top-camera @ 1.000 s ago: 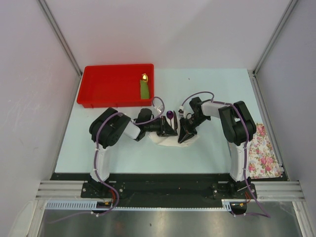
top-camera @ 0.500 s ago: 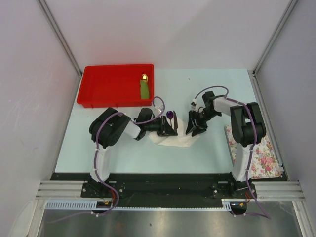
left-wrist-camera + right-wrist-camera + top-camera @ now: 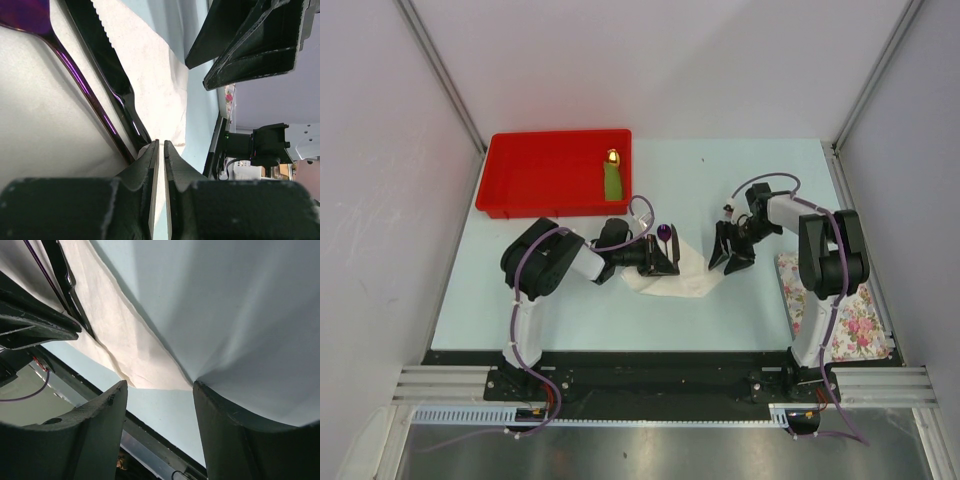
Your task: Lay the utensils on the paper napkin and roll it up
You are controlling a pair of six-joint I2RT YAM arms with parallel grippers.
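The white paper napkin (image 3: 692, 282) lies crumpled mid-table. The spoon's purple bowl (image 3: 664, 232) sticks out past its far edge. In the left wrist view the spoon (image 3: 75, 75) and the black knife (image 3: 112, 75) lie side by side on the napkin (image 3: 150, 65). My left gripper (image 3: 670, 262) sits over their handle ends, its jaws (image 3: 161, 143) all but shut with a thin empty gap. My right gripper (image 3: 728, 258) is open and empty just right of the napkin. Its wrist view (image 3: 160, 385) shows the napkin (image 3: 125, 340) ahead and the knife (image 3: 62, 275) beyond.
A red tray (image 3: 520, 175) at the back left holds a green piece with a gold tip (image 3: 612, 180). A flower-printed cloth (image 3: 845, 310) lies at the right edge by the right arm's base.
My right gripper has drawn back to the right, off the napkin. The napkin still lies about where it was. The left gripper has not moved.
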